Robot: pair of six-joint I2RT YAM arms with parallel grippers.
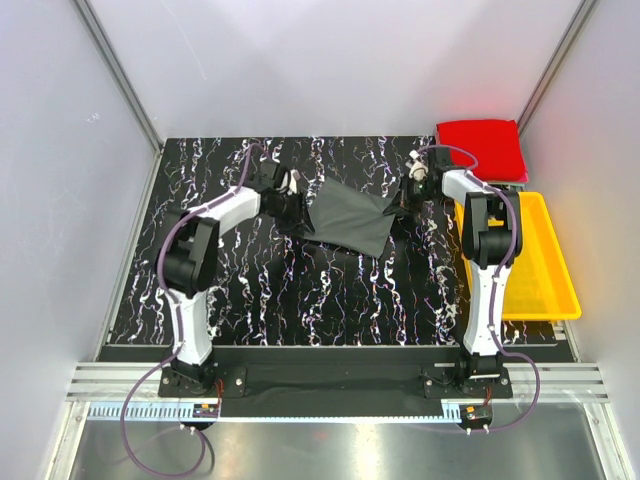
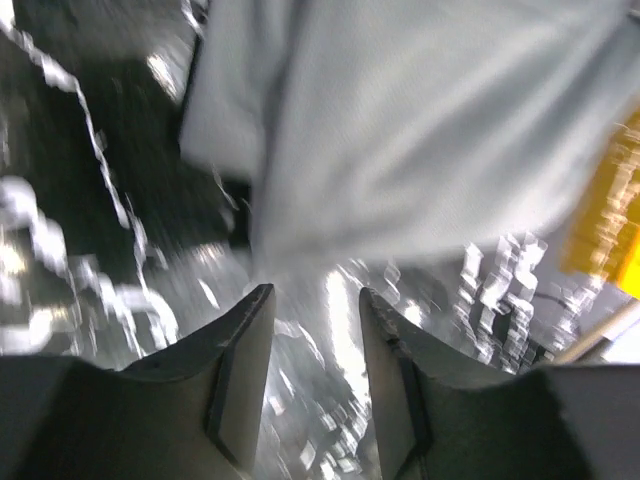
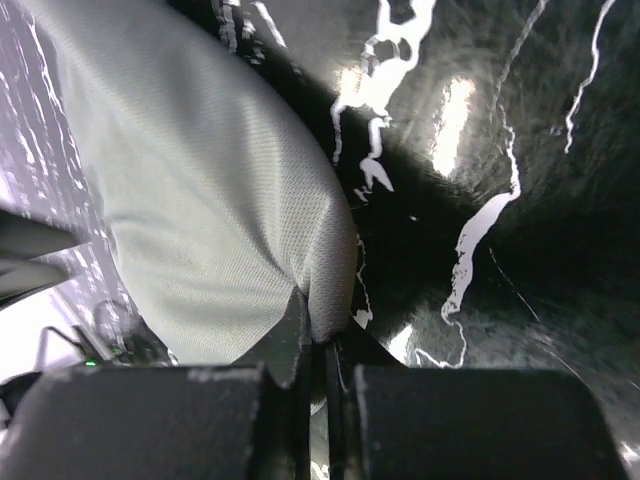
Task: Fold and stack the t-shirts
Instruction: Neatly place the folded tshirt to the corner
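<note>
No legible text, label, brand, number or sign anywhere in view

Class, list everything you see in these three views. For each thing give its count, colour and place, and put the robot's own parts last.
grey t-shirt: one, dark grey, rumpled mid-table between the two grippers
red t-shirt: one, bright red, folded square at the far right corner
tray: one, yellow, right side, beside the right arm
table: one, black with white marbling, under the grey t-shirt
left gripper: one, dark, open at the grey t-shirt's left edge, nothing between its fingers
right gripper: one, dark, shut on the grey t-shirt's right edge
</note>
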